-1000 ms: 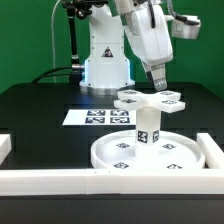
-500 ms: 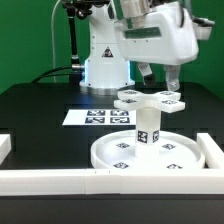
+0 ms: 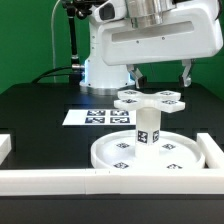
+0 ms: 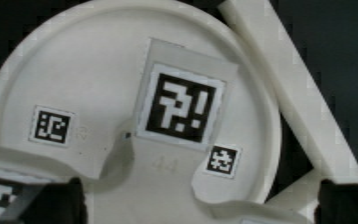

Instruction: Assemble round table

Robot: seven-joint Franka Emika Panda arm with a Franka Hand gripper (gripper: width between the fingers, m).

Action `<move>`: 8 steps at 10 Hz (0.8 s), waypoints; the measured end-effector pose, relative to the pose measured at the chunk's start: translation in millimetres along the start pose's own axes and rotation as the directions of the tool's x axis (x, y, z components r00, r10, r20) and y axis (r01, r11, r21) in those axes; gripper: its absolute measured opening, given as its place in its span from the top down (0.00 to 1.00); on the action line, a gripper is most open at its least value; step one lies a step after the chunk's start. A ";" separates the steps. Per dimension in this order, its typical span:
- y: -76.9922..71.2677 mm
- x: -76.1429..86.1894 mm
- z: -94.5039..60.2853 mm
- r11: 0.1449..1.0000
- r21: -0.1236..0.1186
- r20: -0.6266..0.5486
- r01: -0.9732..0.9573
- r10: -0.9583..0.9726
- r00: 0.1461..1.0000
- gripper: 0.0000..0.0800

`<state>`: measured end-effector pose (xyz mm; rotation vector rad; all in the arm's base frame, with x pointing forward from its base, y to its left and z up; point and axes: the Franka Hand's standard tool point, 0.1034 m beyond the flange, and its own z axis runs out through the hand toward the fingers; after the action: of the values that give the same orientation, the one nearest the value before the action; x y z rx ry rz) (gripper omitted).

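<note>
The large flat disc [image 3: 150, 153] lies at the front against the white border bars. The short cylinder leg [image 3: 147, 128] stands upright on it. The cross-shaped piece [image 3: 150, 98] sits on top of the leg. My gripper [image 3: 162, 80] hangs open right above the cross-shaped piece, one finger [image 3: 138, 75] on each side, holding nothing. In the wrist view a white tagged part [image 4: 185, 100] fills the picture over the disc's curved surface [image 4: 87, 60]. The gripper [image 4: 179, 215] shows only as dark fingertips [image 4: 5, 200] at the corners.
The marker board [image 3: 98, 117] lies flat on the black table on the exterior view's left, behind the disc. White border bars [image 3: 45, 180] run along the front and the right side [image 3: 212, 150]. One bar [image 4: 274, 60] crosses the wrist view. The robot base [image 3: 105, 65] stands at the back.
The gripper has turned almost in place. Its two fingers now straddle the space above the cross-shaped piece. The parts have not moved.
</note>
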<state>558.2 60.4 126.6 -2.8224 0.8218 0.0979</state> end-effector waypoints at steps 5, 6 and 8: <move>-2.0 -3.1 -1.7 0.852 -0.060 0.016 0.521 -0.521 0.854 0.19; -3.0 -3.0 -3.4 0.748 -0.079 0.038 0.659 -0.658 0.752 0.19; -4.9 -2.0 -4.3 0.599 -0.088 0.057 0.796 -0.794 0.605 0.19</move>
<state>559.2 64.6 131.9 -2.9807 -0.5407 0.0169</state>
